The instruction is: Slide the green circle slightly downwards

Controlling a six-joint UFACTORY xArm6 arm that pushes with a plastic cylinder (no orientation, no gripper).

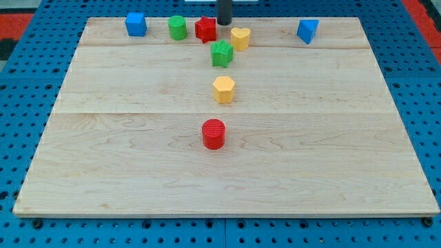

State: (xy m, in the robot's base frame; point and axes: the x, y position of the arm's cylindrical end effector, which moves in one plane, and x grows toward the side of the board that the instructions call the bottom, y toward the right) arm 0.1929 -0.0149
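Pincer none; my tip (pixel 224 24) by red star (pixel 205 29); green circle (pixel 178 28) top edge, rm below.

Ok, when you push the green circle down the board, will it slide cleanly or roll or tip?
The green circle looks like a short cylinder standing on its flat end, so it should probably slide, not roll. It is squat, so tipping seems unlikely. The wooden board looks smooth, so an off-centre push may swing it sideways toward the red star. My tip sits at that star's right.
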